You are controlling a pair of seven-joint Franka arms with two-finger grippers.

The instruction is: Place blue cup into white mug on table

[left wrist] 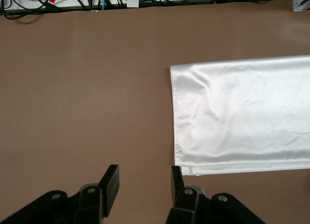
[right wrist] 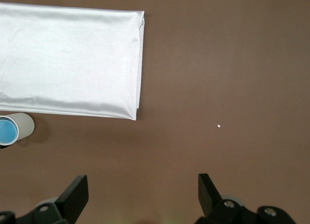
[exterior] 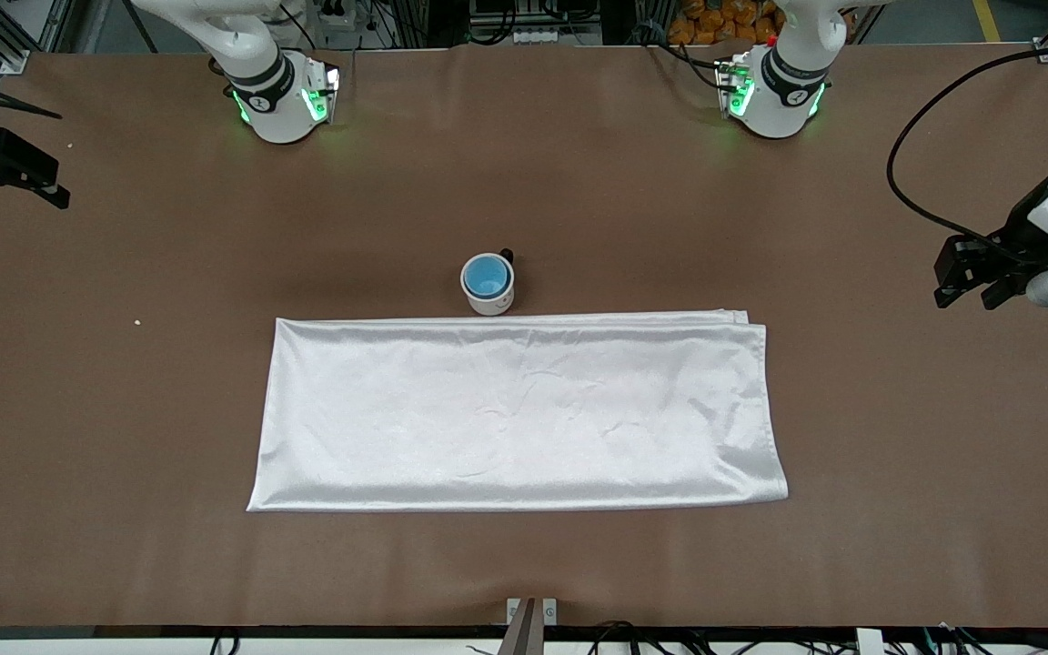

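The blue cup [exterior: 486, 275] sits upright inside the white mug [exterior: 493, 301], which stands on the brown table [exterior: 105, 428] mid-table, just farther from the front camera than the white cloth. The mug's dark handle [exterior: 507, 255] points toward the robots' bases. In the right wrist view the mug [right wrist: 24, 124] and the cup [right wrist: 6, 130] show at the frame's edge. My left gripper [exterior: 968, 280] is open and empty over the left arm's end of the table [left wrist: 144, 178]. My right gripper [exterior: 10, 173] is open and empty over the right arm's end [right wrist: 143, 185].
A folded white cloth [exterior: 515, 409] lies flat nearer the front camera than the mug; it also shows in the left wrist view [left wrist: 242, 117] and the right wrist view [right wrist: 68, 64]. A small pale crumb [exterior: 137, 320] lies toward the right arm's end. Cables run along the table's front edge.
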